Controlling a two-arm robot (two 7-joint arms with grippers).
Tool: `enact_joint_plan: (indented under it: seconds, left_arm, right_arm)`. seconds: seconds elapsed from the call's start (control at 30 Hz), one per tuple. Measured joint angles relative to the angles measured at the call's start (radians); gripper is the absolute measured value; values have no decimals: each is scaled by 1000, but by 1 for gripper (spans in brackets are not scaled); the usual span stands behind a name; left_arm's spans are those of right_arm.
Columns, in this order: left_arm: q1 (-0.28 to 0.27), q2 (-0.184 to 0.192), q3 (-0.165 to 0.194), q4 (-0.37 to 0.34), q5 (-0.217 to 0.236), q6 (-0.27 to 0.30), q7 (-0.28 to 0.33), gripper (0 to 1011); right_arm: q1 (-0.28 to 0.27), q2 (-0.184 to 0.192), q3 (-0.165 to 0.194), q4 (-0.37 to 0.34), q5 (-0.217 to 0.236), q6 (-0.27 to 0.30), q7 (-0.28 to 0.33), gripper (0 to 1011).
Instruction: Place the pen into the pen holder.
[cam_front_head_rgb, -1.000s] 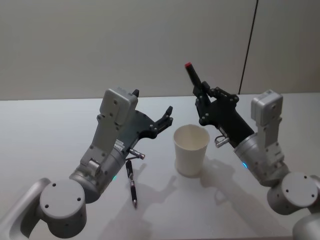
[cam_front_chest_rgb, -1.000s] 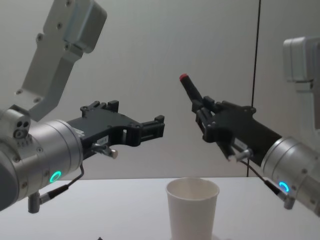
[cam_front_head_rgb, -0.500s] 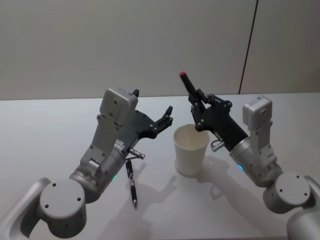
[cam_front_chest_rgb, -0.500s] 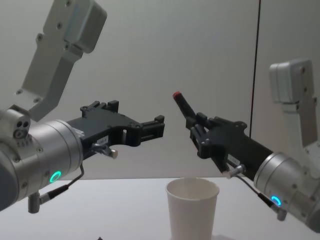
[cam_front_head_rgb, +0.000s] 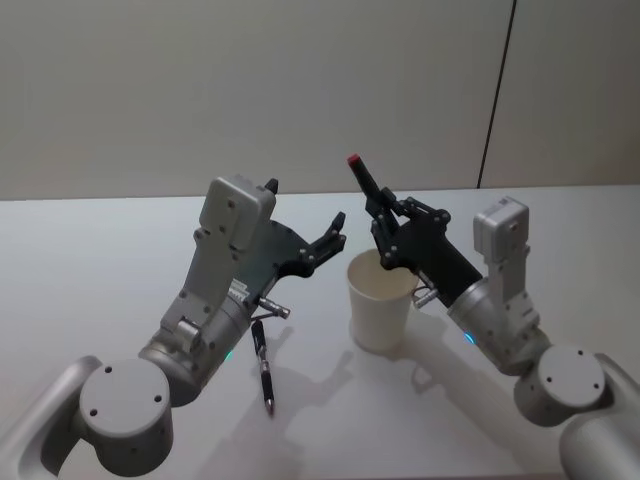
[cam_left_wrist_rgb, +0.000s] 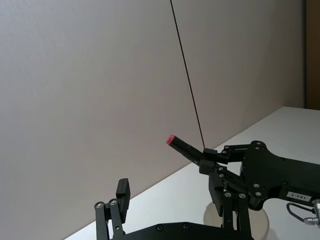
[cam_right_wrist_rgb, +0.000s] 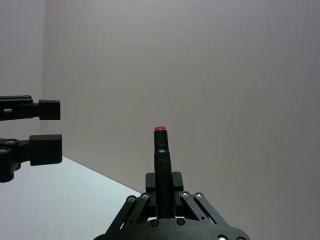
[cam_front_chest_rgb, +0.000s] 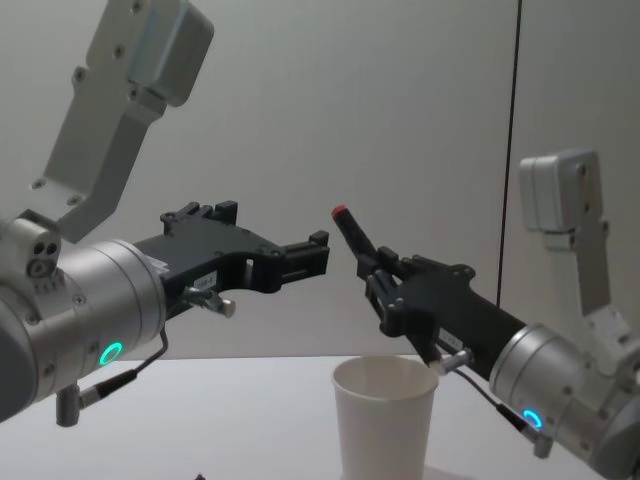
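A black pen with a red end (cam_front_head_rgb: 365, 182) sticks up at a slant from my right gripper (cam_front_head_rgb: 386, 226), which is shut on its lower part. The white paper cup serving as pen holder (cam_front_head_rgb: 380, 300) stands upright on the table. The gripper and pen hang just over the cup's rim (cam_front_chest_rgb: 385, 372), on its right and far side. From the chest, the pen (cam_front_chest_rgb: 350, 233) leans up and to the left above my right gripper (cam_front_chest_rgb: 379, 276). My left gripper (cam_front_head_rgb: 336, 229) hovers open and empty to the left of the cup, above table height.
A second dark pen (cam_front_head_rgb: 263, 365) lies flat on the white table (cam_front_head_rgb: 90, 270) under my left arm, left of the cup. A plain wall with a thin vertical dark line (cam_front_head_rgb: 498, 95) stands behind the table.
My right gripper has carried the pen left and down, from high on the right of the cup to just over its rim. The left arm has stayed still.
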Motion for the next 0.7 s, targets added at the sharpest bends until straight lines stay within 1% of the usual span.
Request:
enact_joint_plan:
  seconds: [0.17, 0.33, 0.53, 0.7]
  left_arm:
    - [0, 0, 0, 0, 0, 0, 0, 1003]
    - [0, 0, 0, 0, 0, 0, 0, 1003]
    - [0, 0, 0, 0, 0, 0, 0, 1003]
    - [0, 0, 0, 0, 0, 0, 0, 1003]
  right_arm:
    - [27, -9, -4, 57, 15, -24, 14, 169]
    - [46, -15, -7, 95, 22, -39, 19, 169]
    - [66, -22, -9, 134, 25, -57, 20, 169]
    - [91, -30, -11, 185, 25, -77, 19, 169]
